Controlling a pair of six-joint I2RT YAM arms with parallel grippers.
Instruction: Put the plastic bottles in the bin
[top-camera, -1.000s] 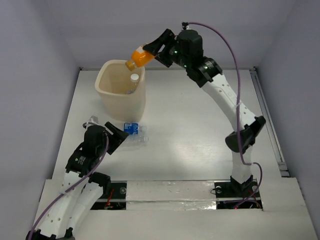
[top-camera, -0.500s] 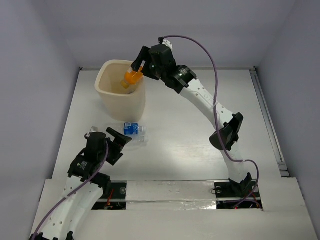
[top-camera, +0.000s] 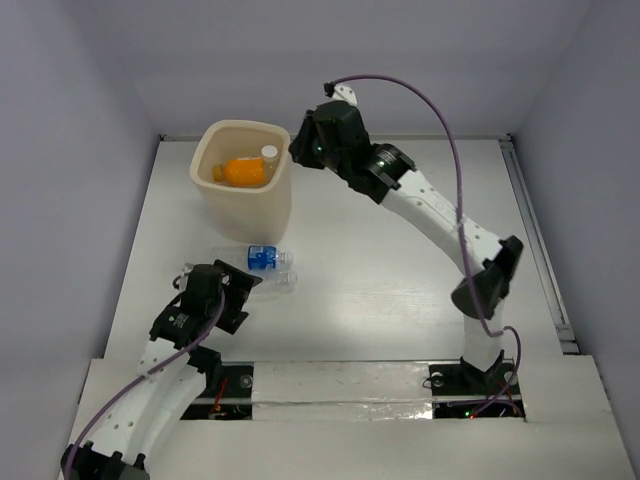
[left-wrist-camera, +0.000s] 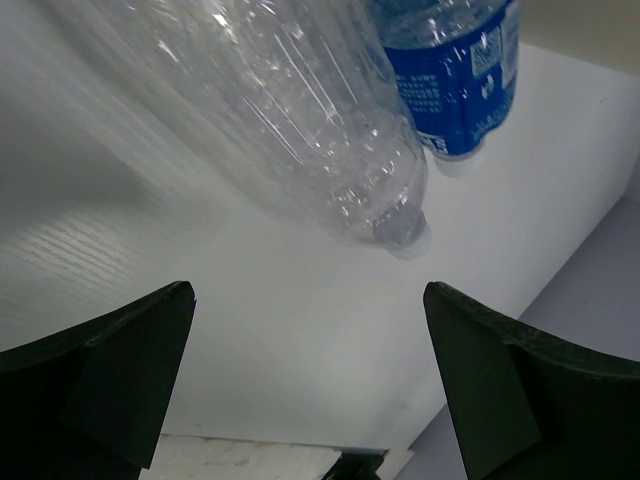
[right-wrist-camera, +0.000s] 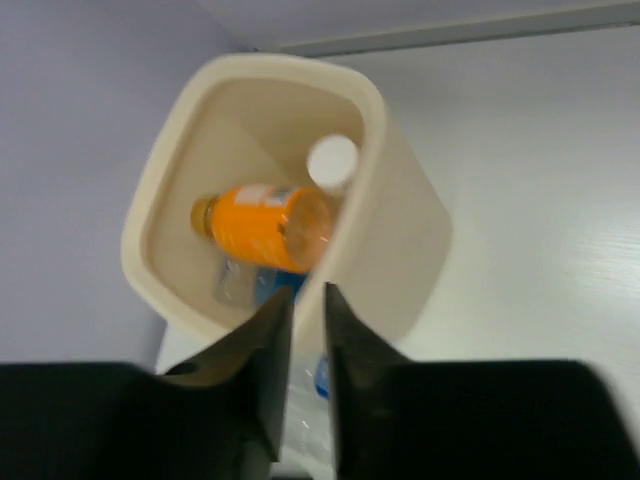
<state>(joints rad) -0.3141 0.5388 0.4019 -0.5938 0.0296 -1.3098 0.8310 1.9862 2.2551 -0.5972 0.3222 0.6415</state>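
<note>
The cream bin (top-camera: 275, 205) stands at the back left. The short orange bottle (top-camera: 243, 172) lies inside it beside a white-capped bottle (top-camera: 269, 153); both also show in the right wrist view, the orange one (right-wrist-camera: 265, 225) above a blue-labelled bottle. My right gripper (top-camera: 297, 148) hovers at the bin's right rim (right-wrist-camera: 375, 110), jaws nearly together and empty (right-wrist-camera: 308, 292). A blue-labelled bottle (top-camera: 262, 257) and a clear bottle (top-camera: 285, 279) lie on the table in front of the bin. My left gripper (top-camera: 240, 288) is open just short of them; the clear bottle (left-wrist-camera: 300, 130) and the blue-labelled one (left-wrist-camera: 455, 70) lie beyond its fingers (left-wrist-camera: 120, 380).
The white table (top-camera: 400, 280) ends at grey walls at the back and sides. A rail (top-camera: 540, 250) runs along the right edge. The right arm stretches diagonally across the table's right half.
The orange bottle has left my right gripper and dropped into the bin. The right gripper has pulled back to the rim and its jaws have closed. The left gripper shifted slightly nearer.
</note>
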